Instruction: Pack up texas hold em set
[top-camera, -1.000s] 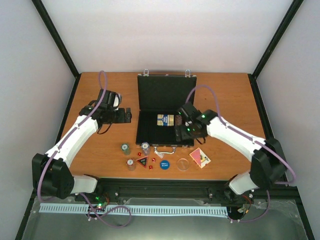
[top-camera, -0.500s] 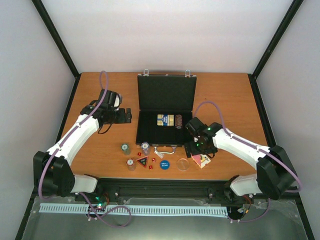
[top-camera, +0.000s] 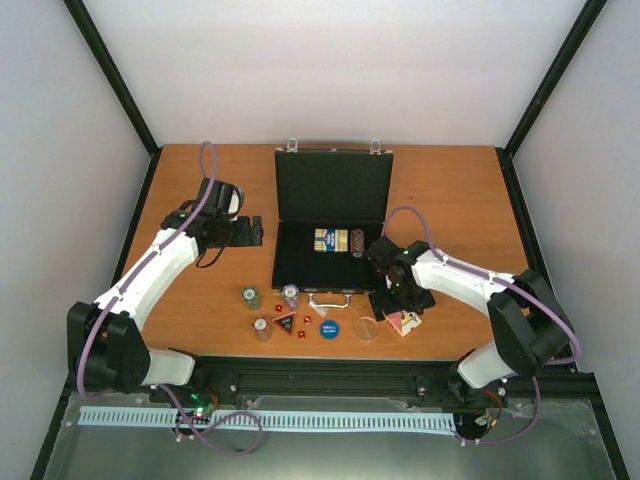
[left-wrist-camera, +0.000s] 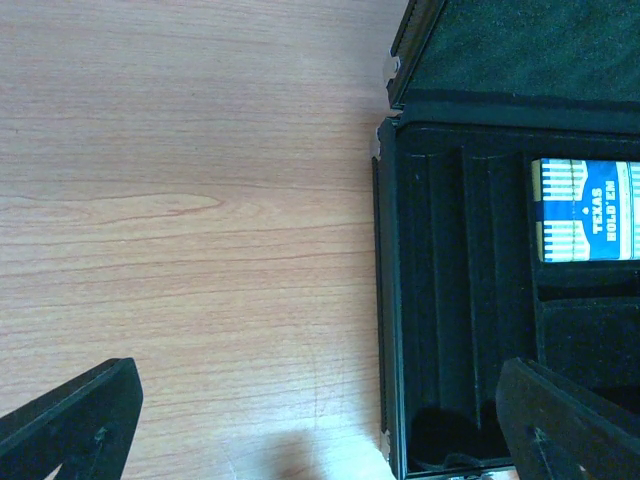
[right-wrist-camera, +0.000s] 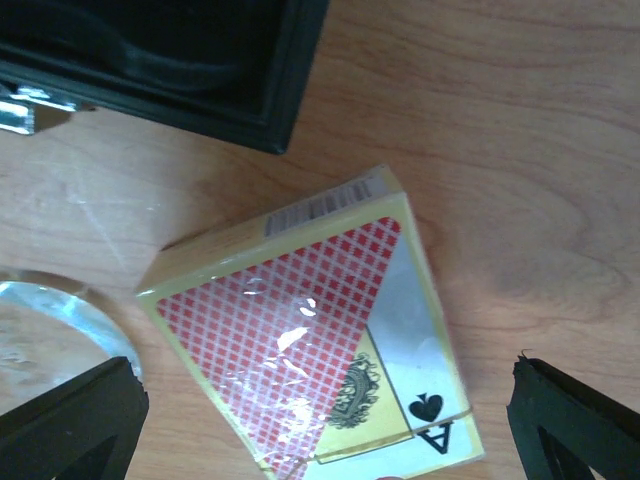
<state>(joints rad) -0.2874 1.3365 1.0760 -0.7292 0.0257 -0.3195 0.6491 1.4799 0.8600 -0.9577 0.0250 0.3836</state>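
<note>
The wooden worktop (top-camera: 450, 200) carries the black briefcase (top-camera: 333, 185) at its middle, open, its lid standing up toward 12 o'clock and its tray lying flat toward 6, with the silver handle (top-camera: 328, 299) on the near edge. The left gripper (top-camera: 252, 231) hangs at 9 o'clock of the case, just off its left wall, jaws spread wide and holding nothing (its wrist camera looks down on bare wood and the tray's empty black slots). The right gripper (top-camera: 402, 303) sits at 4 o'clock of the tray, just outside its near right corner, jaws equally wide with nothing between them, and straight below it lies the red deck (right-wrist-camera: 300, 340), flat on the wood, turned askew, an ace of spades showing at one corner. The blue deck (left-wrist-camera: 590, 210) lies inside the tray, toward its 1 o'clock part, with a dark chip stack (top-camera: 357, 241) touching its right end. Three more chip stacks (top-camera: 250, 297) stand on the wood at 7 o'clock of the case. A clear disc (right-wrist-camera: 50, 330) rests just at 9 o'clock of the red deck, apart from it. The blue button (top-camera: 328, 328) lies at 6 o'clock of the handle, and the red dice (top-camera: 306, 320) are scattered at its 9 o'clock side.
</note>
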